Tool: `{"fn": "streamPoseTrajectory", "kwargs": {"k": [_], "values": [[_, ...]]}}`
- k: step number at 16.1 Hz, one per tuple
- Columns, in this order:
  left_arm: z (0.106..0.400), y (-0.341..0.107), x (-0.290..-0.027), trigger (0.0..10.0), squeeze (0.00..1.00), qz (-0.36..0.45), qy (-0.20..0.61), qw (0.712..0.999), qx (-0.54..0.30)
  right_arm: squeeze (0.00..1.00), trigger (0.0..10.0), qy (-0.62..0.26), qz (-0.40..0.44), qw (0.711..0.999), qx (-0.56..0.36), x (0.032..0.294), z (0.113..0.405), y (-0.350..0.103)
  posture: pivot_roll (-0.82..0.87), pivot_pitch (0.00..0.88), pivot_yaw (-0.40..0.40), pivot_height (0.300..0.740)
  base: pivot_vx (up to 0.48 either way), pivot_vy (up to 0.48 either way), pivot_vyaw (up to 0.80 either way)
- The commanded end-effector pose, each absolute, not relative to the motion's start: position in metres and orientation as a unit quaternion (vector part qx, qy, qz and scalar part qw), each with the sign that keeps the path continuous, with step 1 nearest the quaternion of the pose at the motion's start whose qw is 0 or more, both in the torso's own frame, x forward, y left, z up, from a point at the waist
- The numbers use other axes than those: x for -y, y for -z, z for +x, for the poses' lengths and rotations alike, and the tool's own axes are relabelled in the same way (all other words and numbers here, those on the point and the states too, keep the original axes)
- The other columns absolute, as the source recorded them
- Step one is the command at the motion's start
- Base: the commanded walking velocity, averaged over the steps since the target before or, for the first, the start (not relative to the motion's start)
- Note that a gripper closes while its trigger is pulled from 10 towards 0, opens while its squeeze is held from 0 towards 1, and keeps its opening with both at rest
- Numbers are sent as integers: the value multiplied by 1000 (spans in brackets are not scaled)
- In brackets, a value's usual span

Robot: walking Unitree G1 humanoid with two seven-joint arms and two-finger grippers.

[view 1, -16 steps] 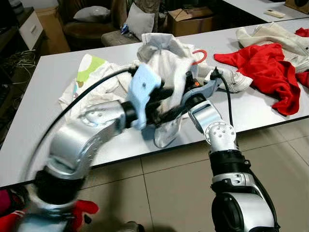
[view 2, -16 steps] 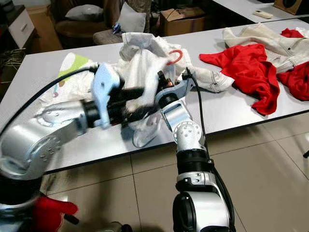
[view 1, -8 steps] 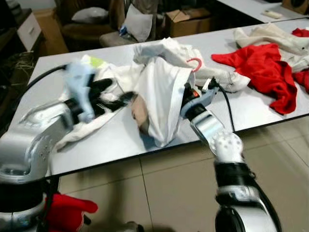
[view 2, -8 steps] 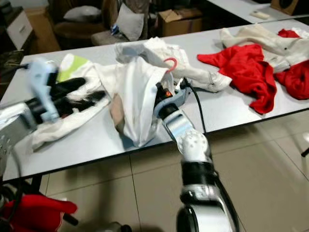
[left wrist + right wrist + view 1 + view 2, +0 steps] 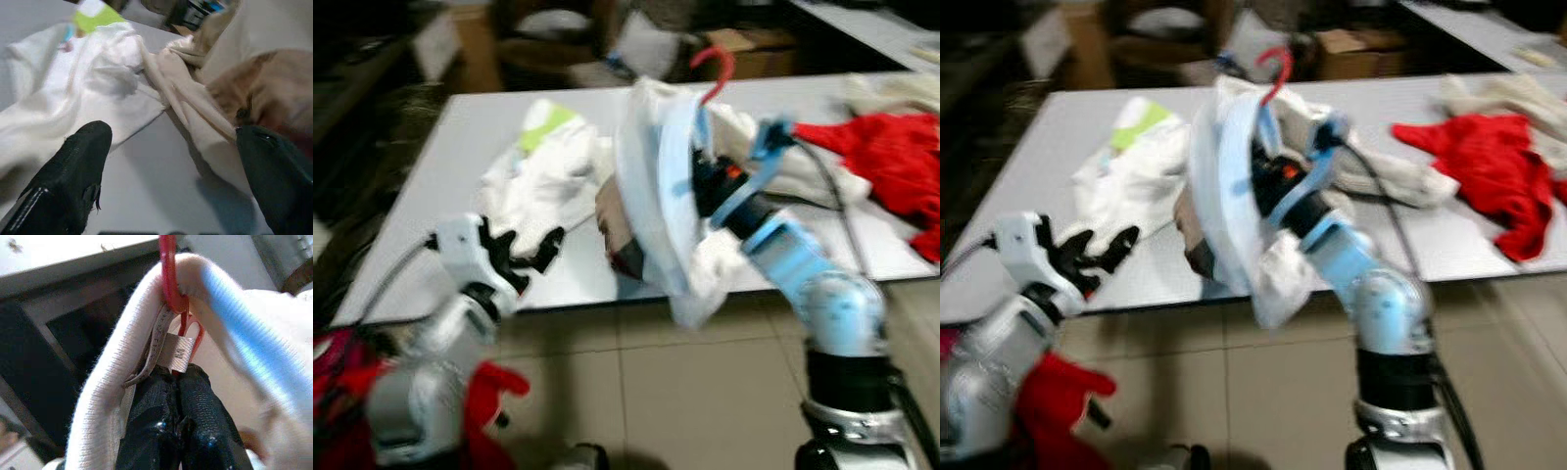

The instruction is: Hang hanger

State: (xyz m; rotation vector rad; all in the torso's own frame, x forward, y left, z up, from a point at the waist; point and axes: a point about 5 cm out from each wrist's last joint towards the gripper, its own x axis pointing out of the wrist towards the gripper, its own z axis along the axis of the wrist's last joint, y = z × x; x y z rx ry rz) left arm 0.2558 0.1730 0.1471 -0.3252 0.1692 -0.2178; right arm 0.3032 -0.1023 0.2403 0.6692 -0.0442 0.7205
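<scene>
A red hanger (image 5: 715, 70) carries a white shirt (image 5: 651, 186) with blue light falling on it. The shirt hangs tilted above the front of the grey table (image 5: 460, 147). My right gripper (image 5: 177, 377) is shut on the hanger's neck just under the hook, inside the shirt's collar (image 5: 122, 338). Its fingers are buried in the cloth in the eye views. My left gripper (image 5: 524, 257) is low at the table's front edge, left of the shirt. It is open, with nothing between its fingers (image 5: 78, 171). These frames are blurred.
A white cloth with a green patch (image 5: 538, 166) lies on the table behind my left gripper. A red garment (image 5: 891, 157) and pale clothes lie at the right end. A cardboard box (image 5: 754, 49) and chairs stand behind the table. Tiled floor lies below.
My right arm has raised the hanger and shirt off the table. My left gripper let go of the shirt and drew back left and down to the table's edge. The camera has also shifted.
</scene>
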Motion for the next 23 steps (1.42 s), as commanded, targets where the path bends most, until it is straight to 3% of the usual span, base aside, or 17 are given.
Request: {"fn": "streamPoseTrajectory", "kwargs": {"k": [1,2,5,7,10,12,14,17,20,23], "values": [[256,-153,-172,10000,0,-144,101,982,-66,0,10000,-329,305,890,79,113,303,-271,-65,0,58,740,0,0,775],[256,-154,-170,10000,0,-143,100,983,-63,0,10000,-313,301,896,88,119,304,-274,-67,0,58,740,0,0,775],[261,-150,-160,10000,0,-127,100,985,-69,0,10000,-208,217,939,166,182,338,-298,-73,0,66,740,0,0,683],[265,-150,-157,10000,0,-106,96,987,-69,0,10000,-158,200,939,232,216,355,-344,-99,0,98,740,0,0,731],[265,-153,-159,10000,0,-101,88,989,-58,0,10000,-181,191,917,300,220,340,-387,-86,0,75,740,0,0,783],[259,-150,-156,10000,0,-60,93,992,-58,0,10000,-215,164,931,244,205,333,-346,-70,0,61,740,0,0,791],[259,-150,-153,10000,0,-57,98,992,-56,0,10000,-263,162,924,224,189,319,-336,-68,0,59,740,0,0,788],[258,-149,-145,10000,0,-60,113,990,-54,0,10000,-274,134,936,174,170,308,-309,-69,0,61,740,0,-95,788],[256,-142,-143,10000,0,-35,113,991,-65,0,10000,-155,131,977,66,178,310,-239,-69,0,56,740,0,-306,792],[255,-140,-143,10000,0,-22,113,991,-67,0,10000,-77,154,984,45,191,307,-217,-66,0,51,740,0,-306,265]]}}
